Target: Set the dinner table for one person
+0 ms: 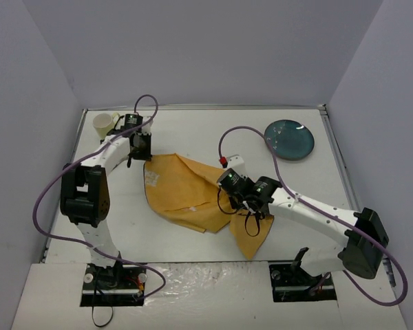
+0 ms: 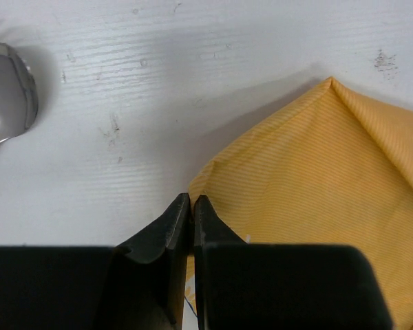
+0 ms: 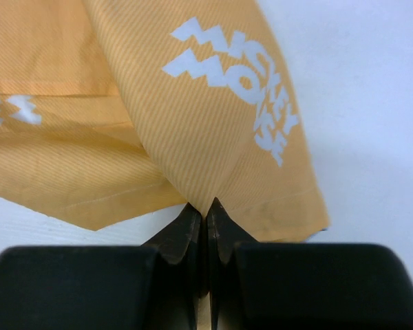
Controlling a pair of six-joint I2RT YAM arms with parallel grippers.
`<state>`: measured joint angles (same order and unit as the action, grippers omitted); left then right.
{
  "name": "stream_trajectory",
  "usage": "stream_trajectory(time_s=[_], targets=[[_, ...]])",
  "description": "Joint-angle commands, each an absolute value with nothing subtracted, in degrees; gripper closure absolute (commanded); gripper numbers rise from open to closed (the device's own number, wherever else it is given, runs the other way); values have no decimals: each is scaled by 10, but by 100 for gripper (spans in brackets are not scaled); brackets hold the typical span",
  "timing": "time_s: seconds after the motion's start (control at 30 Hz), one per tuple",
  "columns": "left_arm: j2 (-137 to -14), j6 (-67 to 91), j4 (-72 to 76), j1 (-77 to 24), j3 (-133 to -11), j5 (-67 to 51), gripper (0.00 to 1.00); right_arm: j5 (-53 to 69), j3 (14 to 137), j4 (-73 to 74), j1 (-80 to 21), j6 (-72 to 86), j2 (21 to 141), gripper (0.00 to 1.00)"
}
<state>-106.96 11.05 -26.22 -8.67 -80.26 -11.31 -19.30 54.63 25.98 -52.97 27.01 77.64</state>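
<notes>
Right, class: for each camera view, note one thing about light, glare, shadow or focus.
Top external: even, soft light; a pale glint on the teal plate. Left wrist: the spoon glares at the left edge, and the placemat throws a soft shadow on the table. Right wrist: the placemat's print is sharp, the black fingers show little detail.

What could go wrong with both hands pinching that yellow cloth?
The left hand pinches only a corner of the cloth; it might slip out. The right hand grips a bunched fold, so the cloth may stay wrinkled. The spoon and cup sit close by and could get bumped.
</notes>
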Motion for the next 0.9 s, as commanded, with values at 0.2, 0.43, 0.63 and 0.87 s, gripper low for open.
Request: stream_trajectory(time_s=[0.2,0.43,0.63,0.87], targets=[[-907,116,-339,-83,-936,-54,100,-275,715,358,-529,199,686,100],[-826,109,-381,-82,-1015,-32,100,-256,690,356,-521,199,672,100],[-766,123,-401,-83,-973,-45,100,-173,631,343,-522,250,703,99],[-694,137,-408,-83,-836,-33,100,-114,554,274,-522,275,727,99]])
